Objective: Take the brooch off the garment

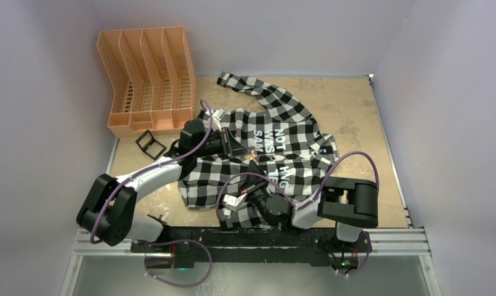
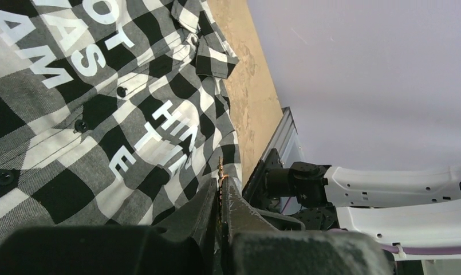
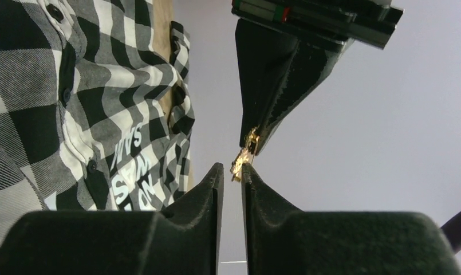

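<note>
Brooch (image 3: pixel 244 152) between left jaws' tips

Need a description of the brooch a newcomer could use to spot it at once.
Find the checked shirt on the table. Over its middle the left tool and right tool meet tip to tip; the brooch is the tiny piece pinched in the left one. It alone is gold and shiny: the lettering is white, the buttons black.

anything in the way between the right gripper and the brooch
Nothing visible. The left gripper pinches the brooch in the air, clear of the garment; its lower end hangs right at the slightly parted tips of the right gripper.
</note>
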You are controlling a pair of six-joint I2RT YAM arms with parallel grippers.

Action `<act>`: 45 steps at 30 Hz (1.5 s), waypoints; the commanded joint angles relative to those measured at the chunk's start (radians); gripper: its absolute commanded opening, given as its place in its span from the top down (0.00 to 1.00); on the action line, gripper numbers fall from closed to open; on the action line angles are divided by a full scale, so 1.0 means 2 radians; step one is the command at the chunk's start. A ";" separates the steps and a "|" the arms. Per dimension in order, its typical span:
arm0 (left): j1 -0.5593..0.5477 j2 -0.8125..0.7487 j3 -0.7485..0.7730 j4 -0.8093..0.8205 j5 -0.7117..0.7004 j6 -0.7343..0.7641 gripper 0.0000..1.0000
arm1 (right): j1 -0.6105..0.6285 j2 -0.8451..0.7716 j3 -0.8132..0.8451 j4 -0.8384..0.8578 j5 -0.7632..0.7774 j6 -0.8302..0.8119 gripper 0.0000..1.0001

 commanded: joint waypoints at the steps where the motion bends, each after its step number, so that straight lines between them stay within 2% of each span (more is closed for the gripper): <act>1: 0.000 -0.033 -0.021 0.039 -0.037 -0.002 1.00 | 0.004 -0.030 -0.011 0.267 -0.005 0.046 0.75; 4: 0.000 -0.044 -0.042 0.059 -0.066 -0.010 1.00 | 0.004 -0.058 -0.017 0.209 0.001 0.098 0.67; 6: 0.000 -0.046 -0.056 0.080 -0.083 -0.020 1.00 | 0.004 -0.096 -0.017 0.130 0.000 0.170 0.62; 9: 0.000 -0.043 -0.081 0.125 -0.099 -0.041 1.00 | 0.004 -0.157 -0.004 -0.047 -0.025 0.299 0.49; 11: 0.000 -0.037 -0.099 0.156 -0.105 -0.056 1.00 | -0.001 -0.196 0.019 -0.171 -0.043 0.399 0.45; 15: 0.000 -0.028 -0.122 0.214 -0.115 -0.079 1.00 | -0.017 -0.246 0.023 -0.253 -0.052 0.516 0.35; 18: 0.000 -0.026 -0.135 0.240 -0.122 -0.089 1.00 | -0.042 -0.279 0.032 -0.317 -0.077 0.603 0.32; 27: 0.000 -0.027 -0.162 0.302 -0.124 -0.128 1.00 | -0.155 -0.334 0.061 -0.429 -0.176 0.856 0.18; 32: 0.000 -0.022 -0.169 0.344 -0.109 -0.170 1.00 | -0.204 -0.335 0.072 -0.448 -0.248 0.953 0.17; 37: 0.000 -0.023 -0.174 0.375 -0.102 -0.223 1.00 | -0.245 -0.344 0.062 -0.451 -0.300 1.036 0.18; 45: -0.003 -0.022 -0.172 0.377 -0.106 -0.259 1.00 | -0.286 -0.344 0.059 -0.449 -0.357 1.091 0.16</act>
